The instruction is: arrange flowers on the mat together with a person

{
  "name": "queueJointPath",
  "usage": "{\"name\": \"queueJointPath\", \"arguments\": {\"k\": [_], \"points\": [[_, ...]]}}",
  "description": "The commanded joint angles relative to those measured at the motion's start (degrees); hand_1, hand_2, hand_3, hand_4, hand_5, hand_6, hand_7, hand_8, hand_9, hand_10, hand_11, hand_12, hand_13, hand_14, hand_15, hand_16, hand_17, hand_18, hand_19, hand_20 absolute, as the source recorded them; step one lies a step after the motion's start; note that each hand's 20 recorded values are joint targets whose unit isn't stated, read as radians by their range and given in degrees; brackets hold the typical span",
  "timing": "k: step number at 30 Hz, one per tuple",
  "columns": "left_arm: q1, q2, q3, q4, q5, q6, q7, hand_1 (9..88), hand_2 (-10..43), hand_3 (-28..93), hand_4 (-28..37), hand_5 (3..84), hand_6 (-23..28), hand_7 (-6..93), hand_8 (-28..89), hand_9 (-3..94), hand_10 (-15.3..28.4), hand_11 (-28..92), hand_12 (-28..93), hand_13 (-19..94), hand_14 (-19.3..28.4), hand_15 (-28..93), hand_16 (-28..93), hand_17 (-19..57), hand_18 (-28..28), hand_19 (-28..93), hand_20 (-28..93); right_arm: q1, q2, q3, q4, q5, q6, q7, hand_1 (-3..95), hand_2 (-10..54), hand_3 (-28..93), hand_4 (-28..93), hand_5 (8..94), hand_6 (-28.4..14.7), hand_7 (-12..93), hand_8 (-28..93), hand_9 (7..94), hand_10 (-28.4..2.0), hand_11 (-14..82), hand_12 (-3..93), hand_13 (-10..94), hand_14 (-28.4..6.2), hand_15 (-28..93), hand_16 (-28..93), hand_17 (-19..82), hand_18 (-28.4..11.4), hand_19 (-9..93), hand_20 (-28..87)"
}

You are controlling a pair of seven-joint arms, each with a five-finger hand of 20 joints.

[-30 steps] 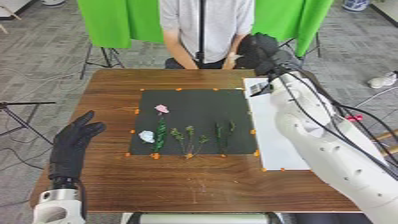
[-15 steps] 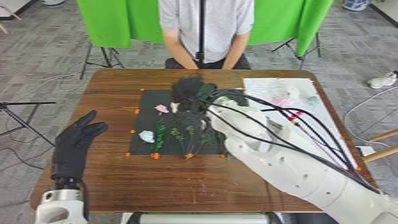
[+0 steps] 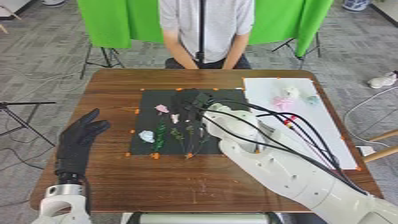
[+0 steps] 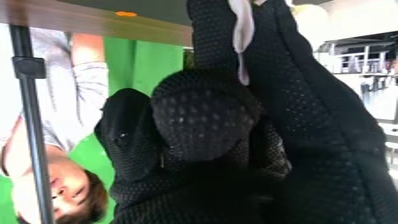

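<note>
Over the upper middle of the black mat [image 3: 138, 147] is my right hand [image 3: 188, 101], with a pale flower [image 3: 175, 118] just below its fingers. In the right wrist view, the glove [image 4: 204, 117] has a thin whitish piece of the flower [image 4: 242, 30] pinched between its fingers. A pink flower [image 3: 162, 108], a green leafy stem [image 3: 160, 137], a pale blue-white flower [image 3: 147, 136] and green sprigs [image 3: 189, 132] lie on the mat. My left hand [image 3: 80, 134] is held above the table's left side, fingers partly curled.
A white sheet [image 3: 333, 135] on the right holds a pink flower [image 3: 282, 103], a white one [image 3: 291, 92] and a bluish one [image 3: 313, 100]. The person sits at the far edge of the wooden table [image 3: 115, 175]. My right forearm crosses the sheet and mat.
My right hand has swung from the far right corner, beside the person, leftward over the mat, then come slightly nearer. The pale flower is now visible below it. The left hand has barely shifted.
</note>
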Motion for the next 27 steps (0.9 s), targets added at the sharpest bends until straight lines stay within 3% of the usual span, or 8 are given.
{"name": "queueJointPath", "arguments": {"k": [1, 6, 14, 20, 27], "points": [[1.45, 0.08, -0.15, -0.33, -0.02, -0.88, 0.04, 21.7, -0.8, 69, -22.0, 49.5, 2.6, 12.5, -5, 51.0, 15.2, 22, 17, 39, 18.5, 25, 4, 7.9, 12.6, 7, 19, -0.09, -0.50, -0.05, -1.03, -1.08, -2.27, 0.10, 54.4, -9.5, 54, -21, 78.1, 3.8, 18, 3, 86.3, -9.0, 10.4, 23.1, 94, 1.1, 59, 19, 59, -15.2, 93, 44], [1.01, 0.21, 0.05, -0.11, 0.09, -1.18, -0.05, 21.7, -0.9, 69, -22.0, 49.5, 2.7, 12.4, -5, 51.0, 15.3, 22, 17, 39, 18.5, 25, 4, 7.9, 12.5, 7, 19, -0.17, -0.63, -0.16, -1.22, -1.64, -2.90, 0.07, 49.4, -9.5, 58, -22, 75.2, 3.7, 17, 2, 83.0, -10.0, 13.9, 16.5, 94, 1.1, 58, 19, 59, -15.2, 93, 44], [1.24, -0.02, -0.20, -0.16, -0.02, -1.30, 0.53, 21.5, -1.2, 69, -22.1, 49.5, 2.6, 12.4, -5, 51.0, 15.3, 22, 17, 39, 18.6, 25, 4, 7.9, 12.6, 7, 19, 0.10, -0.72, -0.16, -1.07, -2.37, -4.87, -0.30, 44.4, -9.5, 65, -23, 71.2, 4.4, 17, -1, 79.4, -10.6, 12.9, 15.8, 94, 1.1, 57, 20, 59, -15.4, 93, 44], [1.54, -0.15, -0.28, -0.30, -0.02, -1.40, 0.89, 21.7, -1.2, 69, -22.1, 49.5, 2.6, 12.4, -5, 51.0, 15.3, 22, 17, 39, 18.6, 25, 4, 7.8, 12.6, 7, 19, 0.01, -0.37, -0.31, -1.36, -3.09, -4.88, -0.55, 41.8, -9.5, 69, -24, 68.7, 5.5, 17, -11, 77.4, -11.1, 12.5, 15.9, 94, 0.9, 56, 21, 58, -15.2, 93, 43], [1.32, -0.06, -0.24, -0.24, 0.06, -1.26, 0.64, 21.5, -1.4, 69, -21.9, 49.6, 2.7, 12.4, -5, 51.0, 15.2, 22, 17, 39, 18.6, 25, 4, 7.8, 12.6, 7, 19, -0.18, -0.19, 0.49, -1.81, -3.62, -7.97, -0.76, 41.1, -9.5, 69, -24, 65.7, 5.8, 17, -12, 74.9, -11.3, 11.8, 15.8, 94, 0.9, 55, 21, 58, -15.4, 93, 43]]}}
